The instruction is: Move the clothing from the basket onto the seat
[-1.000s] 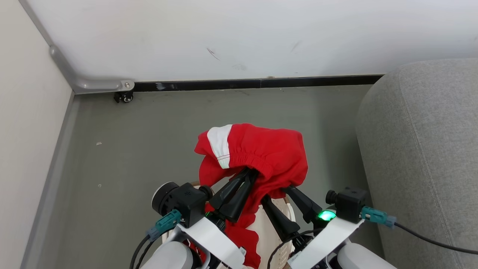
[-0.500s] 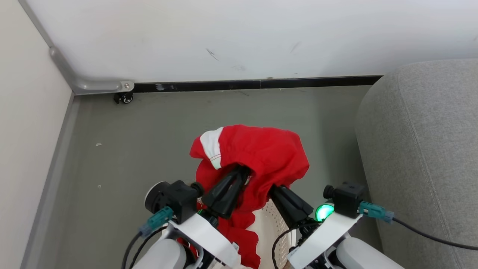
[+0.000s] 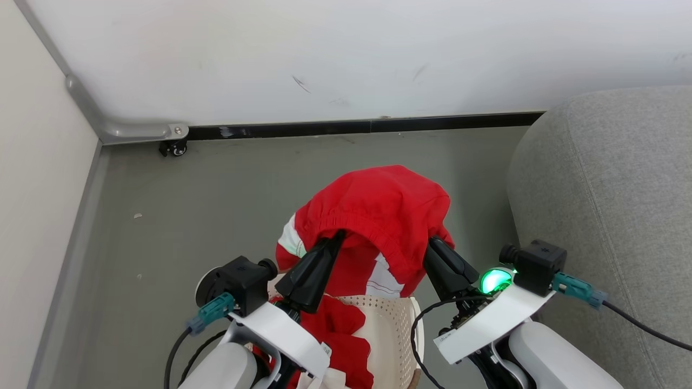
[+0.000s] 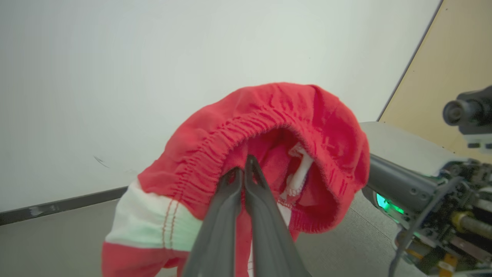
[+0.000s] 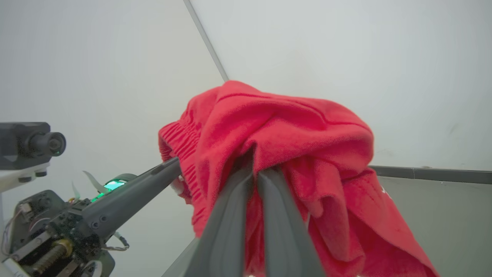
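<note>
Both left claw (image 4: 244, 170) and right claw (image 5: 256, 174) (closed) pinch clothing (image 3: 378, 205).

The grey-green floor (image 3: 216, 205) carries the cream basket (image 3: 397, 324) at the head view's bottom edge, the big grey seat (image 3: 611, 189) on the right, a small black caster (image 3: 174, 148) in the far left corner, and a pale speck (image 3: 138, 215) near the left wall

A bare lab-like room: grey floor (image 3: 216, 194), white wheeled partition (image 3: 335, 54), grey seat (image 3: 621, 178).

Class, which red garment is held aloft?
The waistbanded garment, held by left gripper and right gripper; the other garment lies in the basket.
</note>
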You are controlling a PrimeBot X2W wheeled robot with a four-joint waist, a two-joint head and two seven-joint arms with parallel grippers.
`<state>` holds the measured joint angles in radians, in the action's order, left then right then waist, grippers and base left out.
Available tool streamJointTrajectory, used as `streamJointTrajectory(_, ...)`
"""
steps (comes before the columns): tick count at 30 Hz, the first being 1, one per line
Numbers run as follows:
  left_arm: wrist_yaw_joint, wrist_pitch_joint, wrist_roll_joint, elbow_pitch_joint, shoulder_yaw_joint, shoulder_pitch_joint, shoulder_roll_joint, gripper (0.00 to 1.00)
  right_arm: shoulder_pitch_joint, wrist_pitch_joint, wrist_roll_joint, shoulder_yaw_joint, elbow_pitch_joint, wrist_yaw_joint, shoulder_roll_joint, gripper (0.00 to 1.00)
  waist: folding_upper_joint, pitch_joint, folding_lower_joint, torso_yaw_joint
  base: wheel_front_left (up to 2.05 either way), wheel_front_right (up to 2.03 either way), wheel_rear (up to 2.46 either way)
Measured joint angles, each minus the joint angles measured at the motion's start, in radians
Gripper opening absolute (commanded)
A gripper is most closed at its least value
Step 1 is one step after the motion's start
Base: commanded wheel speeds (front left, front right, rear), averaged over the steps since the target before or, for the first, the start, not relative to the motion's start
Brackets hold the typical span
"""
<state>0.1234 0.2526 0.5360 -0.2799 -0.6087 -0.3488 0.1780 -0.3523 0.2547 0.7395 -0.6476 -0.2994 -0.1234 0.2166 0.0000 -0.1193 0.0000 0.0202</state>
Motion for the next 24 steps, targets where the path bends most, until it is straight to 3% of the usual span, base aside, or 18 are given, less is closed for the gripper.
streamJointTrajectory(3,0.000,0.000,0.000,-0.003,-0.012,0.001,0.000,0.21,0.003,0.000,-0.003,0.009,0.004,0.000,0.000,0.00,0.0000,0.004,0.0000,0.004,0.00,0.00,0.00)
streamJointTrajectory(9,0.000,-0.001,0.000,-0.008,-0.031,0.018,0.005,0.95,0.007,0.000,-0.009,0.034,0.011,0.000,0.000,0.00,0.0000,0.012,0.0000,0.010,0.00,0.00,0.00)
streamJointTrajectory(10,0.000,-0.001,0.000,-0.010,-0.034,0.020,0.006,1.00,0.009,0.000,-0.010,0.037,0.012,0.000,0.000,0.00,0.0000,0.014,0.0000,0.011,0.00,0.00,0.00)
streamJointTrajectory(24,0.000,-0.010,0.007,-0.006,-0.067,0.020,0.015,1.00,0.031,0.000,-0.029,0.103,0.034,0.000,0.011,0.00,0.0000,0.028,0.0000,0.016,0.00,0.00,0.00)
